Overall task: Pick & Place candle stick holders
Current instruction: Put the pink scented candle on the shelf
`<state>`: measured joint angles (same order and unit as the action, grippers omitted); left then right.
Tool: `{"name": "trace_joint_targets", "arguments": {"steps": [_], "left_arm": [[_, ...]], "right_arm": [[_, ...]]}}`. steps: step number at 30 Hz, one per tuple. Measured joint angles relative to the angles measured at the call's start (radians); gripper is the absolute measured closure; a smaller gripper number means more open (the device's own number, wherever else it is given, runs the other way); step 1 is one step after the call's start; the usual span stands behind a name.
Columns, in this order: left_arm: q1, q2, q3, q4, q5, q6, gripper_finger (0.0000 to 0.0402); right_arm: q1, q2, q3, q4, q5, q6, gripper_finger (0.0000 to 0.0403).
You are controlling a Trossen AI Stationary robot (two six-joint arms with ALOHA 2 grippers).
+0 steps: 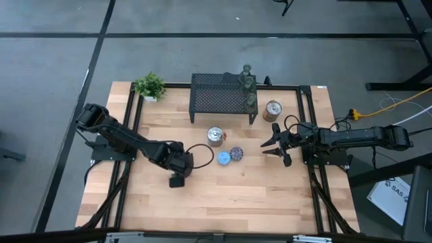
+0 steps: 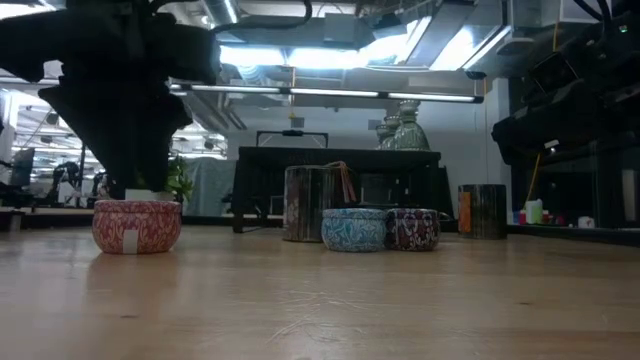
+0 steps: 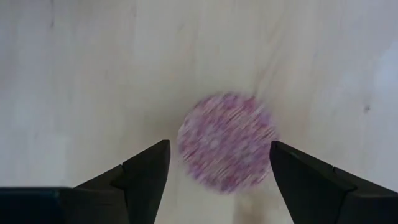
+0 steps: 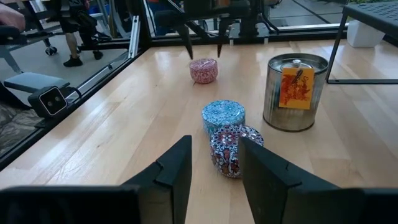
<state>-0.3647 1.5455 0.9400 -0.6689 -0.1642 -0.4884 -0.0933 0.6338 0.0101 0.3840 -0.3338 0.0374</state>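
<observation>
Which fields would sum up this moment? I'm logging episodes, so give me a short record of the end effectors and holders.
left end effector: open, directly above the pink holder, not touching it
right end effector: open, facing the purple holder
blue holder: touching the purple one
silver-and-orange holders: one beside the blue holder, one by the black mesh stand
glass holders: on the stand's right end

Bright ceiling strip glare, backlit silhouetted arm, motion-blurred pink holder under the wrist camera.
</observation>
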Motion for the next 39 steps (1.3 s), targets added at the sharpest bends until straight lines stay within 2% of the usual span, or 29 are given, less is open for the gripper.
{"name": "trace_joint_targets", "arguments": {"steps": [10, 25, 39], "left_arm": [[-0.007, 0.0, -0.001, 0.025, 0.0, -0.063, 0.0127], [-0.006, 0.063, -0.001, 0.046, 0.005, -0.093, 0.0079], [-0.012, 0.088, -0.002, 0.035, 0.023, -0.117, 0.0077]], "right_arm": [[0.0, 0.0, 0.0, 0.0, 0.0, 0.0, 0.0271], [0.0, 0.0, 0.0, 0.0, 0.0, 0.0, 0.0271], [0.0, 0.0, 0.0, 0.0, 0.0, 0.0, 0.0271]]}}
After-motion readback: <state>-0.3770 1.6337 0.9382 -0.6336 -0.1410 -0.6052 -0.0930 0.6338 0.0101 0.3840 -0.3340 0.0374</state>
